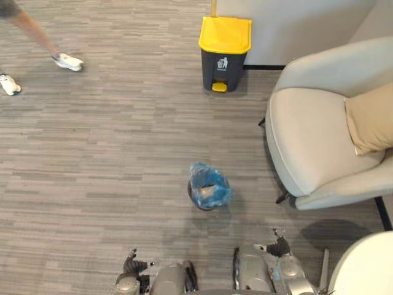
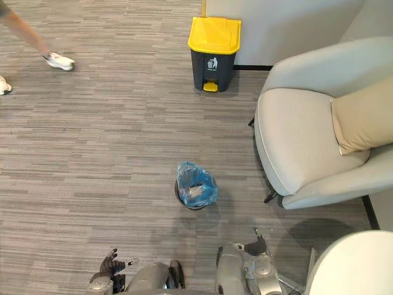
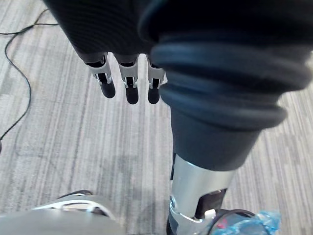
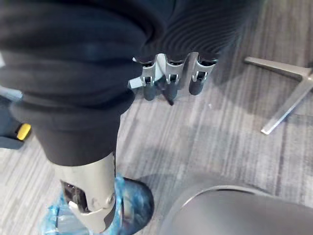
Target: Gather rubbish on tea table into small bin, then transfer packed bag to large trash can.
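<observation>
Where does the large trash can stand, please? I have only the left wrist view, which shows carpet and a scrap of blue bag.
Observer: The trash can, yellow lid shut, stands by the wall straight ahead, beyond the bin's blue bag.
Operator: Is anything beside the way there?
Observer: An armchair stands to the right of it; a person's shoe shows far left.
Operator: Does the right hand hold anything?
Observer: No; the right hand hangs open and empty over the carpet.
</observation>
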You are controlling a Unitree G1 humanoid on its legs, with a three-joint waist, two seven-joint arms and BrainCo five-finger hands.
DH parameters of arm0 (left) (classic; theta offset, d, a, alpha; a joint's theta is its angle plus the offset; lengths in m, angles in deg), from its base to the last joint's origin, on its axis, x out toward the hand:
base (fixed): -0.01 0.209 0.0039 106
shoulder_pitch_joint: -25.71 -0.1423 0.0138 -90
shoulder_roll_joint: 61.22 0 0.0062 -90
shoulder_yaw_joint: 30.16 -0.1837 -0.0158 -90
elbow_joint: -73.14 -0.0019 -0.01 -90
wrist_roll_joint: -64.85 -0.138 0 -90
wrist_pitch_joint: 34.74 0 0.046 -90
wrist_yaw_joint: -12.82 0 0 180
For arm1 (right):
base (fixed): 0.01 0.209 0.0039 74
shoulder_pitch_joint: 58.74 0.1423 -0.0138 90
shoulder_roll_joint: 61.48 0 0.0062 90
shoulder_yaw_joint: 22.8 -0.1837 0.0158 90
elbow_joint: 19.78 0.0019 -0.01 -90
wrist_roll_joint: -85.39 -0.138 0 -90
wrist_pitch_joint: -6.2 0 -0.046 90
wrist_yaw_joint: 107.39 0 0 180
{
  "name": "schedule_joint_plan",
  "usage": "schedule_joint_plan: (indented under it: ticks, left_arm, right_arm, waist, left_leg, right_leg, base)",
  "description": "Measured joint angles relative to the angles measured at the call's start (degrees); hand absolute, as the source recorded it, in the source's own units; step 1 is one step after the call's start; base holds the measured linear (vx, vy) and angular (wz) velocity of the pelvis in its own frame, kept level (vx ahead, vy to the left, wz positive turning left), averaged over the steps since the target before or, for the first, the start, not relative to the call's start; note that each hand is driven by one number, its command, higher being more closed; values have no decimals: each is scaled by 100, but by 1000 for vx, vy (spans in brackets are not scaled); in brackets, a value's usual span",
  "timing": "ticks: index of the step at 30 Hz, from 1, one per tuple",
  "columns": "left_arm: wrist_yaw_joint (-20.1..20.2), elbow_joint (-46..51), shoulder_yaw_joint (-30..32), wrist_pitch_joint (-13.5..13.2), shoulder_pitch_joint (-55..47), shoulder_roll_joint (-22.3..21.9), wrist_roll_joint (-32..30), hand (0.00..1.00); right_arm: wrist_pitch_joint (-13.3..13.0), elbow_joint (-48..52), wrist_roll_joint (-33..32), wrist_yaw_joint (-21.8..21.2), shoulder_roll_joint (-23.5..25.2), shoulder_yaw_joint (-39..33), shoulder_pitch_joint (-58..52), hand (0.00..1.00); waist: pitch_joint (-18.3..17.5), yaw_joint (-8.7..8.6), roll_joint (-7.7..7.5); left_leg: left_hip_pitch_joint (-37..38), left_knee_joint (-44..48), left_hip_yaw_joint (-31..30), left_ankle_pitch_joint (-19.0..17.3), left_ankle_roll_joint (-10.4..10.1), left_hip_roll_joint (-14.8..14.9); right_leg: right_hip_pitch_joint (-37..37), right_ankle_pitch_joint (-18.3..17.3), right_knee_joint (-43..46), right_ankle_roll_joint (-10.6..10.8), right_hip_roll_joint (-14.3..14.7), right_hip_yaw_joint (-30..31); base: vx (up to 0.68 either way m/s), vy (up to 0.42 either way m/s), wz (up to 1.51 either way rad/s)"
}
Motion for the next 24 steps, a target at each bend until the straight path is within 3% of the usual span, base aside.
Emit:
schedule_joint_plan:
  ticks: [1, 2, 3, 4, 5, 8, 9, 10, 11, 12, 13, 14, 16, 22, 24]
  left_arm:
    - [8, 38, -16, -37, -8, 59, -45, 0]
    - [-2, 90, -8, -34, 43, -70, -91, 0]
    - [3, 141, -15, -49, 50, -101, -122, 0]
    - [5, 255, -14, -50, 87, -146, -119, 0]
    - [7, 359, -10, -52, 106, -204, -115, 0]
    - [12, 524, -83, -46, 162, -304, -112, 0]
    - [14, 683, -137, -53, 211, -314, -112, 0]
    - [13, 745, -138, -55, 233, -320, -114, 0]
    - [6, 865, -139, -61, 234, -330, -117, 0]
    - [-4, 874, -164, -58, 231, -343, -117, 0]
    - [-8, 860, -241, -55, 250, -312, -118, 0]
    - [-2, 790, -306, -50, 387, -219, -117, 0]
    - [0, 775, -391, -52, 494, -217, -118, 0]
    - [-12, 653, -388, -53, 481, 107, -123, 0]
    - [-20, 648, -392, -54, 469, 153, -122, 0]
  right_arm:
    - [8, 28, 27, 9, -40, -3, -109, 0]
    - [39, -52, 37, 7, -181, 0, -139, 0]
    - [64, -27, 37, 18, -248, -1, -131, 0]
    - [66, 170, 43, 17, -252, 13, -159, 0]
    - [68, 382, 52, 30, -231, 38, -120, 0]
    - [12, 812, 90, 139, -119, 164, -110, 0]
    - [4, 972, 219, 202, -55, 168, -77, 0]
    - [2, 997, 257, 237, -53, 168, -72, 0]
    - [-5, 1104, 270, 262, -76, 168, -67, 0]
    - [2, 1189, 276, 267, -119, 168, -63, 0]
    - [17, 1167, 285, 272, -103, 157, -34, 0]
    - [28, 1122, 320, 282, -34, 156, 40, 0]
    - [31, 1073, 431, 283, -22, 167, 38, 0]
    - [20, 1073, 724, 282, 57, 426, 305, 0]
    - [21, 1074, 840, 285, 36, 481, 446, 0]
  waist:
    - [-7, -60, -148]
    - [73, -72, 44]
    - [88, -43, 84]
    - [126, -38, 66]
    - [245, -11, 66]
    - [335, 40, -45]
    - [328, 101, -147]
    - [323, 133, -150]
    - [302, 170, -92]
    - [261, 166, 75]
    - [261, 158, 73]
    - [307, 130, -66]
    - [305, 123, -98]
    - [314, 155, -122]
    - [336, 168, -140]
  left_leg:
    - [122, 23, -116, -40, -282, -131]
    - [111, 362, -247, -186, -526, -12]
    - [-14, 653, -262, -114, -654, 119]
    - [-490, 1584, -259, 173, -873, 248]
    - [-1000, 2670, -242, 272, -837, 547]
    - [-1485, 3293, -113, 103, -596, 923]
    - [-1683, 2752, -74, 42, -486, 924]
    - [-1744, 2412, -72, 46, -480, 928]
    - [-1759, 1484, -79, 218, -507, 931]
    - [-1800, 756, -149, 969, -472, 988]
    - [-1813, 750, -161, 780, -649, 1001]
    - [-1857, 713, -99, 782, -600, 839]
    - [-1886, 694, -25, 786, -588, 646]
    - [-1644, 697, 255, 763, -550, 566]
    - [-1599, 716, 321, 684, -425, 565]
  right_leg:
    - [26, 1077, -943, -355, 71, 53]
    - [35, 1202, -651, -480, 84, -82]
    - [57, 1126, -613, -540, 71, -176]
    - [178, 916, -683, -569, 44, -208]
    - [416, 804, -766, -620, 104, -241]
    - [821, 780, -810, -660, 134, -279]
    - [920, 780, -855, -659, 60, -271]
    - [921, 779, -854, -658, 56, -267]
    - [870, 740, -835, -592, 115, -259]
    - [817, 579, -774, -392, 233, -229]
    - [737, 473, -679, -329, 240, -166]
    - [553, 417, -539, -250, 59, -39]
    - [491, 406, -567, -141, -120, 44]
    - [631, 655, -870, 130, -144, 527]
    - [554, 723, -877, 142, -110, 701]
  base:
    - [469, -91, 70]
    - [471, -74, 59]
    - [473, -101, 45]
    - [444, -123, 25]
    - [499, -170, 24]
    - [310, -72, 2]
    - [302, 8, -11]
    - [282, 38, -36]
    - [207, 112, -54]
    - [197, 204, -60]
    - [207, 250, -35]
    - [162, 206, -12]
    - [124, 158, -6]
    - [68, 108, -31]
    - [-3, 66, -54]
